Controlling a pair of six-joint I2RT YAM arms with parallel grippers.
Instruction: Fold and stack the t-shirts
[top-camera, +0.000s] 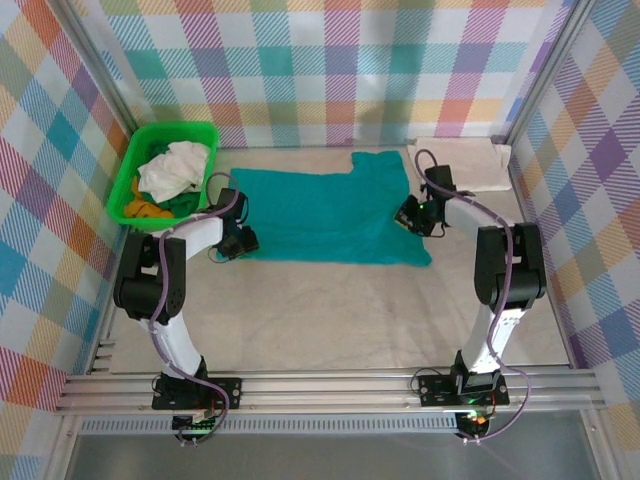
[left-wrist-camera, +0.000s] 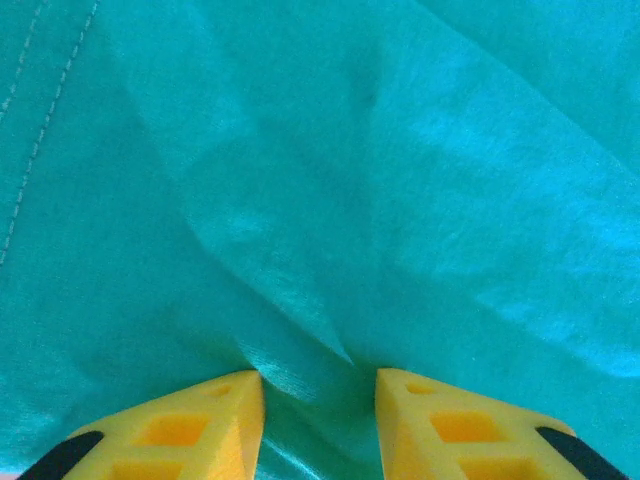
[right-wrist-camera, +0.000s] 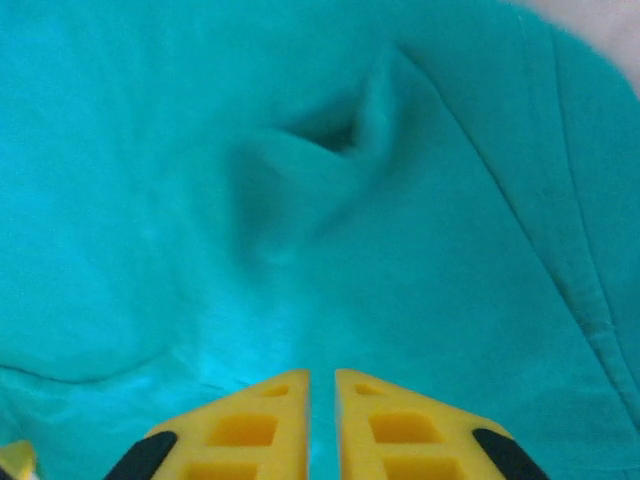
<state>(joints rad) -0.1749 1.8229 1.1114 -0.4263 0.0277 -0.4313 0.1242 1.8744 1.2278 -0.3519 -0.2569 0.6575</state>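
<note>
The teal t-shirt (top-camera: 320, 215) lies spread flat in the middle of the table. My left gripper (top-camera: 243, 241) is at its left edge. In the left wrist view that gripper (left-wrist-camera: 320, 375) is open, its yellow fingers (left-wrist-camera: 215, 415) set apart over a raised ridge of teal cloth (left-wrist-camera: 290, 300) that runs into the gap. My right gripper (top-camera: 408, 214) is on the shirt's right side; in the right wrist view it (right-wrist-camera: 322, 373) is slightly open above the teal cloth (right-wrist-camera: 300, 200). A folded cream t-shirt (top-camera: 465, 162) lies at the back right.
A bright green plastic basket (top-camera: 140, 160) stands at the back left, holding white (top-camera: 172, 168), orange (top-camera: 142, 208) and green (top-camera: 185, 202) shirts. Plaid walls close in the left, back and right. Bare table (top-camera: 330, 310) stretches in front of the teal shirt.
</note>
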